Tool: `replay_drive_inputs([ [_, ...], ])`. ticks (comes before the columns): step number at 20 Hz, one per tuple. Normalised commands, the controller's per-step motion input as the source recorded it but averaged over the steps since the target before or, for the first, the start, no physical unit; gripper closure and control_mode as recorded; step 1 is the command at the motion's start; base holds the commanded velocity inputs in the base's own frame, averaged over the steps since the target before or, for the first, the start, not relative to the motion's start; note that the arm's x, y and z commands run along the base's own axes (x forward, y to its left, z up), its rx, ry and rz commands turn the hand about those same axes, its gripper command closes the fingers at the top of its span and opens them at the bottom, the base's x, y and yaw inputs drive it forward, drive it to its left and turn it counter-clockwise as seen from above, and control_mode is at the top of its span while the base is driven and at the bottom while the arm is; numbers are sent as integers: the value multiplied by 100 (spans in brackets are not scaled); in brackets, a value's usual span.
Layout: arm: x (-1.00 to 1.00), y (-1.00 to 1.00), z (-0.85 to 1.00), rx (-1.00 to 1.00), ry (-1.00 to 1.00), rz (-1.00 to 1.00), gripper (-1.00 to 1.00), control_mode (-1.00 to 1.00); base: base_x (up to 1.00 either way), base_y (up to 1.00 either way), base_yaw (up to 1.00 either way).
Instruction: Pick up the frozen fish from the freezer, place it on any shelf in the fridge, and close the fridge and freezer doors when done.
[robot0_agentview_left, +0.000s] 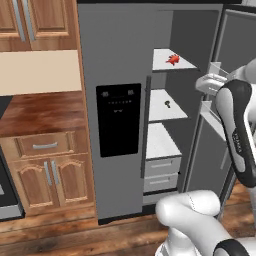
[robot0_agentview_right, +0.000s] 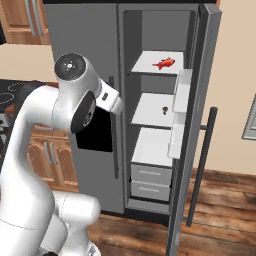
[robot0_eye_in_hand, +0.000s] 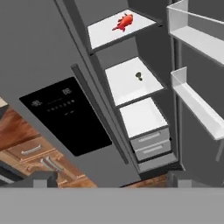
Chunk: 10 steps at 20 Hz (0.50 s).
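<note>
Wooden cabinets (robot0_agentview_left: 45, 165) and plank floor (robot0_agentview_left: 60, 230) surround the grey side-by-side unit. Door with black dispenser panel (robot0_agentview_left: 118, 120) is shut; door with white inner bins (robot0_agentview_right: 180, 112) stands wide open, exposing the fridge (robot0_agentview_right: 155, 115). Frozen fish (robot0_agentview_left: 173, 59) lies on the top shelf (robot0_agentview_left: 162, 62), well above a small dark item (robot0_agentview_left: 167, 104) on the next shelf. Right base view shows the open door's long dark handle (robot0_agentview_right: 200, 165); left base view shows cabinet drawers instead. Fish's long axis runs roughly across the shelf, slightly diagonal; head end unclear. Fingers (robot0_eye_in_hand: 107, 178) spread wide, holding nothing, well apart from the fish.
</note>
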Motion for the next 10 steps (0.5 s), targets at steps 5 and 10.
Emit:
replay_drive_inputs([
  [5,-100,-87,-58,0,1,0,-100,-100,0,0,0],
  [10,-94,-100,-6,5,-1,-8,-100,-100,0,0,0],
])
